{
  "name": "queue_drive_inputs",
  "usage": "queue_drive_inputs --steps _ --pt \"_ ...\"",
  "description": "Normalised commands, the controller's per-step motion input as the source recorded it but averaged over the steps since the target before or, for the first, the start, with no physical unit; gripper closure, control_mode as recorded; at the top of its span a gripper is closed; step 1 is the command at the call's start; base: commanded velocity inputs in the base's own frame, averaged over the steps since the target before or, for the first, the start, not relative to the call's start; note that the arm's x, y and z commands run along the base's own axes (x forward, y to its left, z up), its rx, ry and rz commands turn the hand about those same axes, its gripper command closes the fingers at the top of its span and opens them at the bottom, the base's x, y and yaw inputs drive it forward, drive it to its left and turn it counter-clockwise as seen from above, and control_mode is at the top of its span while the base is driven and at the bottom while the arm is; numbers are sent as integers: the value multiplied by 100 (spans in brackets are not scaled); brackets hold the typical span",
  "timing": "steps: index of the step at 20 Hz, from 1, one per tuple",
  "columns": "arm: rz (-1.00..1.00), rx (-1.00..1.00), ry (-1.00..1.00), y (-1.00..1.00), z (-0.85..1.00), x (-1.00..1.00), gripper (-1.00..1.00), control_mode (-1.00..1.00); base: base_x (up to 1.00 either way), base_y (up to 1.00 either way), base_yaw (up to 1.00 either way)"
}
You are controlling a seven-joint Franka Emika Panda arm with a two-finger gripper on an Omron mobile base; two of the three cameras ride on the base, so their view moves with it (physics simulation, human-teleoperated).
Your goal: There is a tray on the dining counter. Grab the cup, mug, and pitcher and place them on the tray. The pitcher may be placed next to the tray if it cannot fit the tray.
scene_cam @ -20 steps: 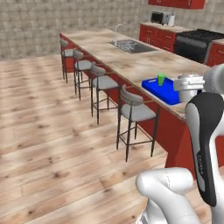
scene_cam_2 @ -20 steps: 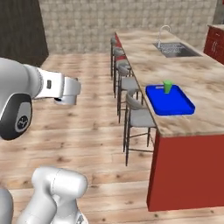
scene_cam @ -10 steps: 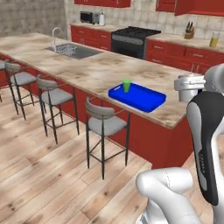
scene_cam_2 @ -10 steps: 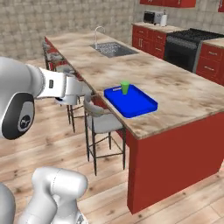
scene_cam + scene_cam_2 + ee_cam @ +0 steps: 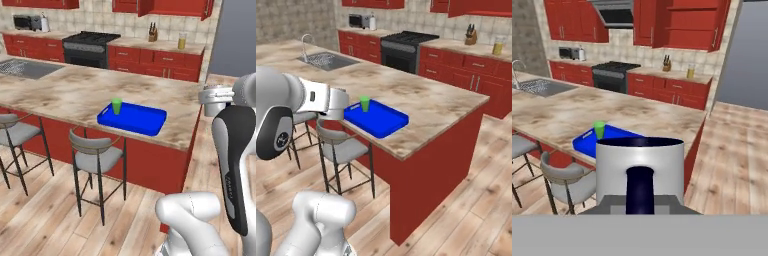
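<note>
The blue tray (image 5: 132, 119) lies flat on the marble counter (image 5: 75, 92) near its end. A green cup (image 5: 116, 106) stands upright inside the tray's corner. The grey mug (image 5: 640, 167), upright with its dark handle showing, is off the counter. The pitcher (image 5: 182, 41) stands well beyond the tray.

We see a glossy white arm (image 5: 190, 225) made of rounded, bulbous shells. 1 upper link (image 5: 235, 165) carries a long dark charcoal cover with faint lettering down it. In the right base view, a dark joint cap (image 5: 276, 137) bears small pale markings beside a white cylindrical wrist segment (image 5: 318, 100).
</note>
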Motion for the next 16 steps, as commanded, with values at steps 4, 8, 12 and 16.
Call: queue_drive_inputs --steps 4,8,12,16 --pt "0 0 0 0 0 0 100 100 29 51 -45" --pt "0 0 0 0 0 0 100 100 38 52 -39" --pt "0 0 0 0 0 0 100 100 33 35 -30" --pt "0 0 0 0 0 0 100 100 29 12 -25"
